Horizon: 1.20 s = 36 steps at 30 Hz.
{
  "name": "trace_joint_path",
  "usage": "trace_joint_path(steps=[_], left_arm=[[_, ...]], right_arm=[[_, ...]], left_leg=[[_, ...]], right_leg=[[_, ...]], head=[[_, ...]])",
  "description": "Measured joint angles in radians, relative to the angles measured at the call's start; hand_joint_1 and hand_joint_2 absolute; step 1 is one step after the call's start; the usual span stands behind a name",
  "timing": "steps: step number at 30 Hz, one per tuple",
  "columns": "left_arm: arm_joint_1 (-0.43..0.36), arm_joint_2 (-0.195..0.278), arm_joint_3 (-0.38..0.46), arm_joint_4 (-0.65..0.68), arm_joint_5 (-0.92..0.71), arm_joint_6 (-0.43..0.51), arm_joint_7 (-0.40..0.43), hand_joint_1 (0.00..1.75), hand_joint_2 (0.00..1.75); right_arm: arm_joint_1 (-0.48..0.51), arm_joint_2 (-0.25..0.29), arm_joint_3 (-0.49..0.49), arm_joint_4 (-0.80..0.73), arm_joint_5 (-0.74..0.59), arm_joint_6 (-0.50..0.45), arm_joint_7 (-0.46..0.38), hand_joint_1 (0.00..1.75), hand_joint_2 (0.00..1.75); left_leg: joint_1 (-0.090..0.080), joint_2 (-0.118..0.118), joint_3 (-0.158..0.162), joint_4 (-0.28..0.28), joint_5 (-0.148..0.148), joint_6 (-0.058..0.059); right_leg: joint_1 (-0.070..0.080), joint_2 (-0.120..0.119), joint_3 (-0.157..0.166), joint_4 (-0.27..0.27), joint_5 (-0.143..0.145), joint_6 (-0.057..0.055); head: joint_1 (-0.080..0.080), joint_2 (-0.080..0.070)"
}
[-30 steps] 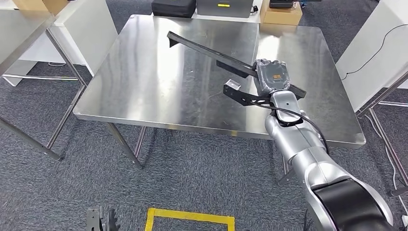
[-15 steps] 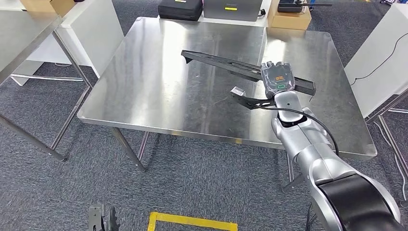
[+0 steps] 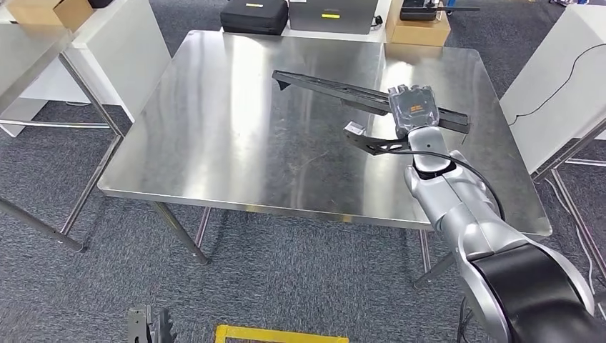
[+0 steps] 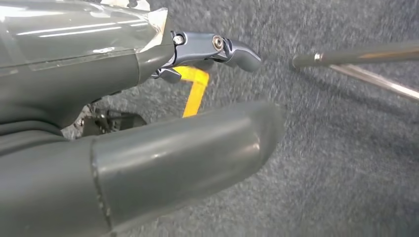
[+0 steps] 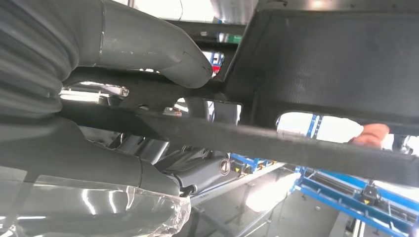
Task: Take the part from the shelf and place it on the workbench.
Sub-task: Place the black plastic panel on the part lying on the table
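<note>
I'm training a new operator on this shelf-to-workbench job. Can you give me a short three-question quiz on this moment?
1. True or false: the right hand holds the long black part above the steel workbench.
2. Multiple choice: what lies on the grey carpet near the robot's feet? A) a red cone B) yellow tape C) a blue crate
3. Short answer: is anything between the left hand's fingers in the left wrist view?

Key
1. True; the right wrist view shows the thumb lying over the part's black frame.
2. B
3. No; behind them is just carpet, yellow tape and a metal table leg.
</note>
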Motion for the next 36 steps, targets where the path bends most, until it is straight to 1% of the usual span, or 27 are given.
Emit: trace_joint_path(steps=[2, 3, 4, 5, 7, 8, 9, 10, 11, 12, 13, 14, 17, 18, 19, 20, 22, 23, 24, 25, 27, 28, 29, 30, 31, 33, 36], left_arm=[[-0.001, 0.000, 0.000, 0.000, 0.000, 0.000, 0.000, 0.00, 0.00], [-0.001, 0.000, 0.000, 0.000, 0.000, 0.000, 0.000, 0.00, 0.00], [-0.002, 0.000, 0.000, 0.000, 0.000, -0.001, 0.000, 0.00, 0.00], [-0.003, 0.001, 0.001, 0.000, 0.000, -0.001, 0.000, 0.00, 0.00], [-0.004, 0.001, 0.001, 0.000, 0.001, -0.001, -0.001, 0.00, 0.00], [-0.004, 0.001, 0.001, 0.000, 0.001, -0.001, 0.000, 0.00, 0.00], [-0.003, 0.001, 0.001, 0.000, 0.001, -0.001, 0.000, 0.00, 0.00], [-0.002, 0.001, 0.001, 0.000, 0.002, -0.001, 0.000, 0.00, 0.00], [-0.002, 0.001, 0.001, 0.000, 0.002, -0.001, 0.000, 0.00, 0.00], [-0.003, 0.001, 0.001, 0.000, 0.002, -0.001, 0.000, 0.00, 0.00], [-0.003, 0.001, 0.001, 0.000, 0.002, -0.001, 0.001, 0.00, 0.00], [-0.004, 0.001, 0.001, 0.001, 0.002, -0.001, 0.001, 0.00, 0.00], [-0.005, 0.002, 0.001, 0.001, 0.001, -0.001, 0.003, 0.00, 0.00], [-0.005, 0.002, 0.001, 0.000, 0.001, -0.001, 0.003, 0.00, 0.00], [-0.006, 0.003, 0.001, 0.000, 0.000, -0.001, 0.003, 0.00, 0.00], [-0.007, 0.003, 0.001, 0.000, -0.001, -0.001, 0.003, 0.00, 0.00], [-0.007, 0.003, 0.000, 0.000, -0.005, 0.000, 0.005, 0.00, 0.00], [-0.007, 0.002, 0.000, 0.001, -0.007, 0.000, 0.007, 0.00, 0.00], [-0.007, 0.002, 0.000, 0.001, -0.008, -0.001, 0.010, 0.00, 0.00], [-0.007, 0.002, -0.001, 0.001, -0.009, -0.002, 0.013, 0.00, 0.00], [-0.008, 0.002, -0.001, 0.001, -0.014, 0.001, 0.016, 0.00, 0.00], [-0.009, 0.002, -0.002, 0.001, -0.022, 0.008, 0.014, 0.00, 0.00], [-0.009, 0.001, -0.006, 0.001, -0.031, 0.015, 0.011, 0.00, 0.00], [-0.010, 0.000, -0.010, 0.001, -0.040, 0.022, 0.008, 0.00, 0.00], [-0.010, -0.002, -0.016, 0.001, -0.047, 0.026, 0.005, 0.00, 0.00], [-0.010, -0.004, -0.024, 0.001, -0.052, 0.027, 0.008, 0.00, 0.00], [-0.010, -0.006, -0.029, 0.003, -0.052, 0.027, 0.020, 0.00, 0.00]], right_arm=[[-0.003, 0.000, 0.005, 0.008, 0.000, 0.000, 0.006, 1.75, 1.75], [-0.004, 0.000, 0.007, 0.012, 0.001, -0.001, 0.006, 1.75, 1.75], [-0.006, 0.000, 0.009, 0.015, 0.001, -0.001, 0.007, 1.75, 1.75], [-0.007, 0.000, 0.011, 0.018, 0.001, -0.002, 0.007, 1.75, 1.75], [-0.007, 0.000, 0.016, 0.027, 0.001, -0.003, 0.009, 1.75, 1.75], [-0.006, 0.000, 0.019, 0.033, 0.001, -0.004, 0.013, 1.75, 1.75], [-0.006, 0.001, 0.024, 0.039, 0.001, -0.004, 0.017, 1.75, 1.75], [-0.006, 0.002, 0.030, 0.043, 0.001, -0.004, 0.023, 1.75, 1.75], [-0.007, 0.003, 0.038, 0.047, 0.001, -0.004, 0.028, 1.75, 1.75], [-0.009, 0.005, 0.045, 0.050, 0.001, -0.004, 0.033, 1.75, 1.75], [-0.011, 0.008, 0.053, 0.053, 0.001, -0.004, 0.036, 1.75, 1.75], [-0.012, 0.010, 0.060, 0.056, 0.001, -0.004, 0.039, 1.75, 1.75], [-0.013, 0.019, 0.078, 0.064, 0.001, -0.005, 0.046, 1.75, 1.75], [-0.014, 0.021, 0.083, 0.066, 0.001, -0.005, 0.049, 1.75, 1.75], [-0.015, 0.025, 0.089, 0.068, 0.001, -0.005, 0.054, 1.75, 1.75], [-0.015, 0.028, 0.096, 0.069, 0.001, -0.006, 0.060, 1.75, 1.75], [-0.011, 0.035, 0.111, 0.074, 0.001, -0.008, 0.076, 1.75, 1.75], [-0.007, 0.037, 0.118, 0.077, 0.001, -0.011, 0.085, 1.75, 1.75], [-0.001, 0.038, 0.123, 0.080, 0.001, -0.014, 0.092, 1.75, 1.75], [0.005, 0.038, 0.126, 0.083, 0.001, -0.019, 0.098, 1.75, 1.75], [0.015, 0.037, 0.128, 0.088, 0.001, -0.026, 0.105, 1.75, 1.75], [0.018, 0.036, 0.128, 0.090, 0.001, -0.030, 0.108, 1.75, 1.75], [0.020, 0.034, 0.129, 0.092, 0.001, -0.033, 0.111, 1.75, 1.75], [0.024, 0.031, 0.129, 0.095, 0.002, -0.035, 0.112, 1.75, 1.75], [0.029, 0.028, 0.129, 0.097, 0.002, -0.036, 0.114, 1.75, 1.75], [0.040, 0.022, 0.129, 0.102, 0.001, -0.035, 0.117, 1.75, 1.75], [0.046, 0.018, 0.129, 0.109, 0.001, -0.030, 0.121, 1.75, 1.75]], left_leg=[[0.002, 0.000, 0.006, -0.006, -0.003, 0.010], [0.003, 0.000, 0.010, -0.009, -0.004, 0.016], [0.006, 0.000, 0.015, -0.012, -0.004, 0.022], [0.007, -0.001, 0.018, -0.013, -0.006, 0.027], [0.006, -0.002, 0.021, -0.013, -0.011, 0.034], [0.006, -0.003, 0.024, -0.013, -0.015, 0.035], [0.006, -0.005, 0.029, -0.012, -0.019, 0.034], [0.006, -0.007, 0.037, -0.012, -0.024, 0.032], [0.006, -0.008, 0.046, -0.012, -0.031, 0.029], [0.004, -0.008, 0.053, -0.011, -0.038, 0.025], [0.001, -0.009, 0.058, -0.009, -0.044, 0.020], [-0.001, -0.009, 0.061, -0.008, -0.050, 0.015], [-0.001, -0.007, 0.061, -0.006, -0.061, 0.001], [0.001, -0.005, 0.056, 0.006, -0.069, -0.005], [0.003, -0.003, 0.042, 0.036, -0.086, -0.011], [0.005, -0.001, 0.016, 0.087, -0.110, -0.017], [0.007, 0.001, -0.065, 0.228, -0.161, -0.024], [0.007, 0.001, -0.101, 0.277, -0.168, -0.025], [0.007, 0.001, -0.120, 0.290, -0.155, -0.024], [0.007, 0.001, -0.117, 0.260, -0.121, -0.022], [0.007, 0.001, -0.063, 0.123, -0.034, -0.013], [0.006, 0.000, -0.032, 0.060, -0.008, -0.008], [0.006, 0.000, -0.012, 0.019, 0.005, -0.005], [0.005, -0.001, -0.003, 0.002, 0.005, -0.003], [0.004, -0.002, 0.000, -0.002, 0.003, -0.003], [0.002, -0.005, -0.002, -0.001, 0.003, -0.003], [-0.002, -0.007, -0.003, -0.001, 0.001, 0.001]], right_leg=[[-0.002, -0.001, -0.001, 0.002, -0.006, 0.008], [-0.003, -0.001, -0.009, 0.018, -0.015, 0.011], [-0.004, -0.002, -0.028, 0.055, -0.031, 0.012], [-0.005, -0.003, -0.062, 0.117, -0.054, 0.011], [-0.006, -0.003, -0.147, 0.266, -0.099, 0.010], [-0.006, -0.003, -0.179, 0.311, -0.105, 0.014], [-0.008, -0.003, -0.189, 0.311, -0.092, 0.022], [-0.009, -0.004, -0.177, 0.269, -0.063, 0.031], [-0.010, -0.005, -0.147, 0.193, -0.022, 0.039], [-0.010, -0.008, -0.111, 0.114, 0.015, 0.044], [-0.009, -0.009, -0.082, 0.052, 0.041, 0.042], [-0.007, -0.011, -0.065, 0.016, 0.053, 0.036], [-0.005, -0.009, -0.056, 0.005, 0.050, 0.011], [-0.007, -0.009, -0.053, 0.004, 0.047, 0.004], [-0.010, -0.008, -0.049, 0.003, 0.045, -0.003], [-0.011, -0.007, -0.044, 0.002, 0.043, -0.009], [-0.009, -0.006, -0.038, 0.003, 0.036, -0.018], [-0.008, -0.005, -0.034, 0.003, 0.033, -0.020], [-0.008, -0.005, -0.029, 0.003, 0.030, -0.021], [-0.007, -0.004, -0.023, 0.003, 0.025, -0.020], [-0.007, -0.003, -0.009, 0.003, 0.015, -0.015], [-0.004, -0.002, -0.006, 0.004, 0.010, -0.011], [-0.001, -0.001, -0.006, 0.006, 0.007, -0.008], [0.002, -0.001, -0.008, 0.007, 0.005, -0.006], [0.004, 0.000, -0.010, 0.008, 0.004, -0.005], [0.002, -0.001, -0.009, 0.004, 0.003, -0.005], [-0.001, -0.003, -0.007, -0.002, 0.004, -0.005]], head=[[0.001, 0.000], [0.002, 0.000], [0.004, 0.000], [0.006, 0.000], [0.009, 0.000], [0.010, 0.000], [0.012, 0.000], [0.013, 0.000], [0.014, 0.000], [0.015, 0.000], [0.016, 0.000], [0.015, 0.000], [0.013, 0.000], [0.011, 0.000], [0.008, 0.000], [0.005, 0.000], [0.000, 0.000], [-0.001, 0.000], [-0.001, 0.000], [-0.001, 0.000], [-0.001, 0.000], [-0.002, 0.000], [-0.002, 0.000], [-0.001, 0.000], [0.000, 0.000], [0.002, 0.000], [0.003, 0.000]])
